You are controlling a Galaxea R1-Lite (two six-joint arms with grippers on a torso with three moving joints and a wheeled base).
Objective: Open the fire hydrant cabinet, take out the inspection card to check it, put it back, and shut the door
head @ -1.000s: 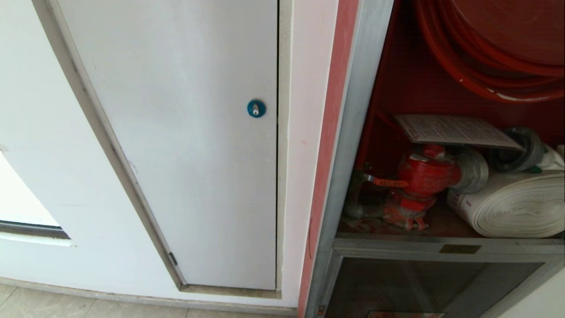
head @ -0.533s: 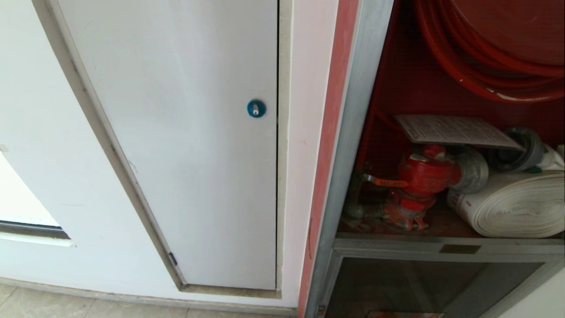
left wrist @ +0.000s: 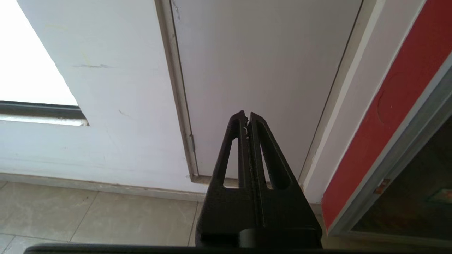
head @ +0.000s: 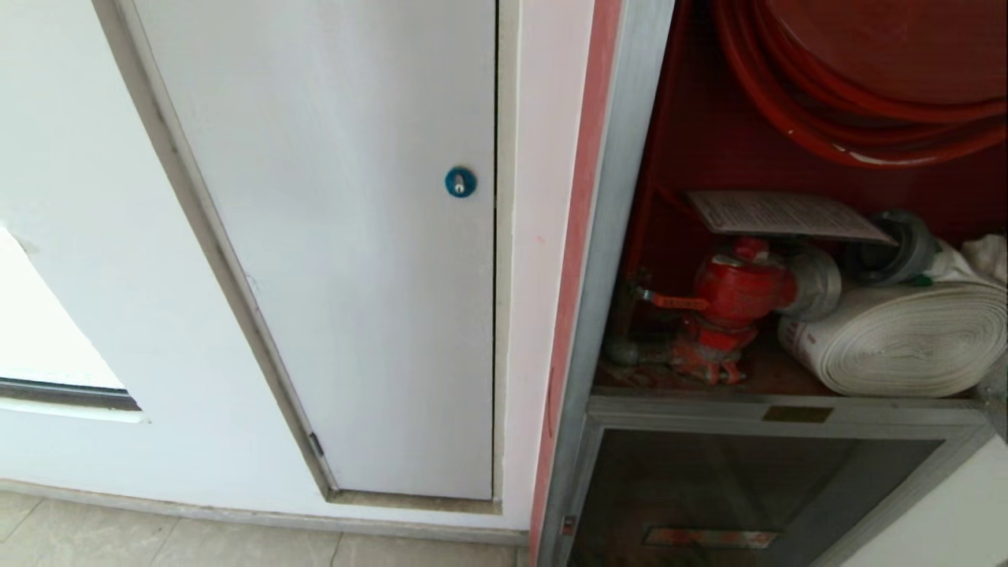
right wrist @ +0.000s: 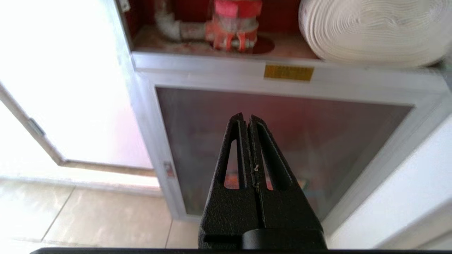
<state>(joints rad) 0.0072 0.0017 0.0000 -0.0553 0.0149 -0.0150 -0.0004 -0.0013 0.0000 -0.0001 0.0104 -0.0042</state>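
With the cabinet (head: pixel 630 236) standing open on my right, I see the card (head: pixel 780 214) lying flat on top of the red valve (head: pixel 736 295), just under the hose reel (head: pixel 850 87) and beside the white hose (head: pixel 898 339). Both my claws are clenched on nothing: left gripper (left wrist: pixel 246 118) facing the white panel (left wrist: pixel 261 70), right gripper (right wrist: pixel 245 119) facing the lower glass panel (right wrist: pixel 282 134).

Cabinet opening: fire hydrant cabinet (head: pixel 630 236) stood open at front, no door across it.
Upper space: hose reel (head: pixel 858 87) filled it.
Shelf: red valve (head: pixel 736 295) and rolled hose (head: pixel 898 339) crowded the shelf; inspection card (head: pixel 780 214) lay over the valve, gap above the card free.
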